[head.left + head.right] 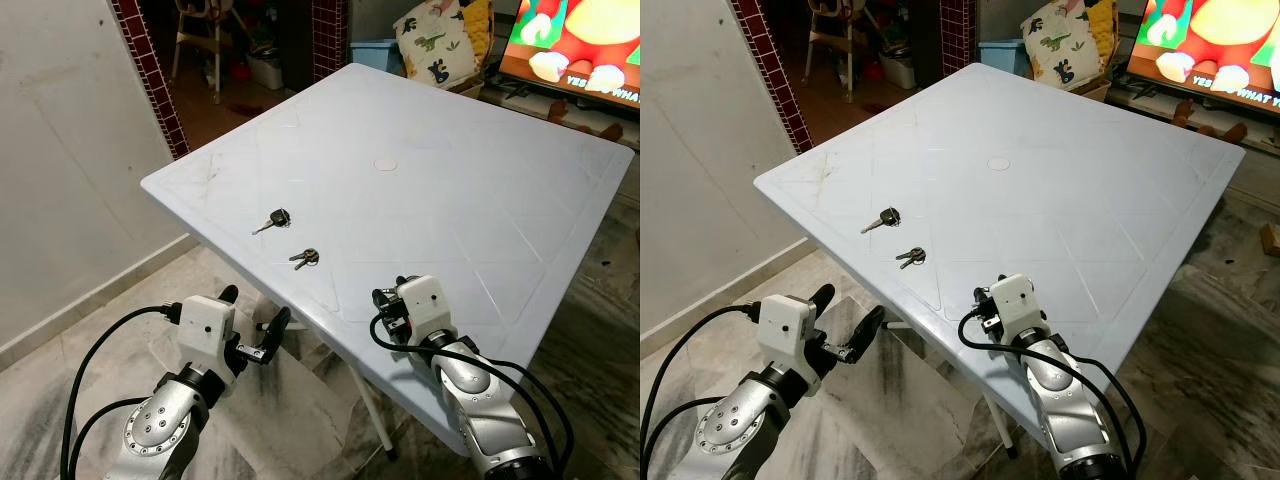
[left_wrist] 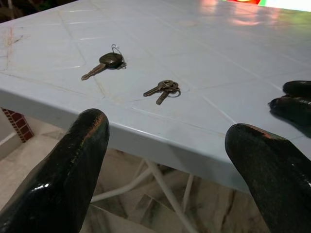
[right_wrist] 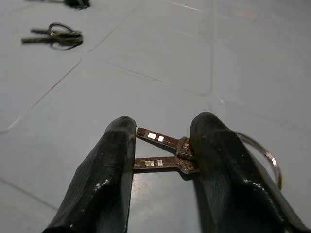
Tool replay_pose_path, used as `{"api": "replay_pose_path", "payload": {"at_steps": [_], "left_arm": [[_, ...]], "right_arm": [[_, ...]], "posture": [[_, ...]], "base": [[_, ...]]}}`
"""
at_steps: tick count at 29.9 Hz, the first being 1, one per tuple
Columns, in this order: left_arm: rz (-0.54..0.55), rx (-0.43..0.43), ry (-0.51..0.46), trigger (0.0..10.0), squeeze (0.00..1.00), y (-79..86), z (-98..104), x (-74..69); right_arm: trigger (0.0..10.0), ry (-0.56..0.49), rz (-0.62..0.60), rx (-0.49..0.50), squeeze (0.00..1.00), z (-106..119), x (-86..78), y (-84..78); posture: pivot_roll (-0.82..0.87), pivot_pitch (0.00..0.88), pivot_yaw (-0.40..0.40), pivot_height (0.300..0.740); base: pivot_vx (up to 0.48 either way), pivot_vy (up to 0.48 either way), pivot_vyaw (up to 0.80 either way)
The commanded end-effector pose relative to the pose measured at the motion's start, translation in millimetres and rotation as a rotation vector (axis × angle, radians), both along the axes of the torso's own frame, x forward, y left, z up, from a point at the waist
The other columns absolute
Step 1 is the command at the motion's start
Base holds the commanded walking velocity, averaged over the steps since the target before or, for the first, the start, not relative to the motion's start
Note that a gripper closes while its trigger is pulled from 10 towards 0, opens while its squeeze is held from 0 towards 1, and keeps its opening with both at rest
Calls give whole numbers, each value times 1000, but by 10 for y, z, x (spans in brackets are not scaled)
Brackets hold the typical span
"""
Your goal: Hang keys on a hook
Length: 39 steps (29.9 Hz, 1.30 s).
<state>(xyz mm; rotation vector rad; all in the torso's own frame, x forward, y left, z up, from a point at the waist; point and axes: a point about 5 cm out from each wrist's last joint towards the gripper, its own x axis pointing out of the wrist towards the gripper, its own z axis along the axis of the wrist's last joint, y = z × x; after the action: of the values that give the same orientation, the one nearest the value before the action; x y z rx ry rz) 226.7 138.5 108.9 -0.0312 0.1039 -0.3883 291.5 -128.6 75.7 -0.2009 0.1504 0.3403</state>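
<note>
Three sets of keys lie on the white plastic table [image 1: 450,190]. A black-headed key [image 1: 272,220] and a small bunch of keys [image 1: 305,257] rest near the table's left front edge. My right gripper [image 1: 386,300] rests on the table near the front edge. In the right wrist view it [image 3: 164,127] is partly open around a third bunch, two silver keys [image 3: 163,151] on a ring [image 3: 265,156], lying flat between its fingers. My left gripper [image 1: 256,322] hangs open a little above and in front of the table edge, its fingers [image 2: 80,160] wide apart and holding nothing.
A white wall [image 1: 60,150] and a red brick pillar [image 1: 150,70] stand to the left. Behind the table are a blue box [image 1: 374,52], a dinosaur-print cushion [image 1: 432,40] and a lit television [image 1: 575,45]. White table legs [image 1: 372,415] stand on the marble floor.
</note>
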Motion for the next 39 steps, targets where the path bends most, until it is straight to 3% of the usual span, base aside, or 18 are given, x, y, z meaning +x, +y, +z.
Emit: {"api": "replay_pose_path", "payload": {"at_steps": [1,3,6,11,16,18,26,30,32,34,37,39], "left_arm": [[23,16,-4,10000,0,10,-5,29],[36,14,-4,10000,0,22,-4,36],[108,37,-3,10000,0,91,-15,69],[169,63,30,10000,0,195,-92,41],[241,99,51,10000,0,273,-140,16],[282,124,46,10000,0,334,-153,-2],[319,156,58,10000,0,404,-218,-89],[333,157,54,10000,0,404,-206,-99],[342,158,50,10000,0,410,-197,-101],[366,164,44,10000,0,437,-186,-110],[372,165,42,10000,0,451,-185,-117],[354,160,36,10000,0,436,-176,-111]], "right_arm": [[10000,89,-27,63,0,-142,-67,19],[10000,91,-50,85,0,-139,-62,31],[10000,101,-72,222,0,-114,-58,100],[10000,76,-20,261,0,-67,-97,189],[10000,120,-2,223,0,-103,-133,234],[10000,99,47,161,0,-104,-151,274],[10000,76,4,82,0,-120,-106,215],[10000,-15,-22,18,0,-31,-59,170],[10000,-56,-34,36,0,28,-44,153],[10000,-160,-55,37,0,169,-10,120],[10000,-202,-74,34,0,226,10,106],[10000,-176,-76,43,0,195,15,111]], "posture": [[54,79,70,740],[54,79,70,740],[55,78,66,740],[55,80,64,740],[55,82,61,740],[56,82,60,740],[61,82,56,740],[64,81,52,740],[65,81,52,740],[67,81,53,740],[69,83,55,740],[70,82,55,740]], "base": [[0,0,0],[0,0,0],[0,0,0],[0,0,0],[0,0,0],[0,0,0],[0,0,0],[0,0,0],[0,0,0],[0,0,0],[0,0,0],[0,0,0]]}}
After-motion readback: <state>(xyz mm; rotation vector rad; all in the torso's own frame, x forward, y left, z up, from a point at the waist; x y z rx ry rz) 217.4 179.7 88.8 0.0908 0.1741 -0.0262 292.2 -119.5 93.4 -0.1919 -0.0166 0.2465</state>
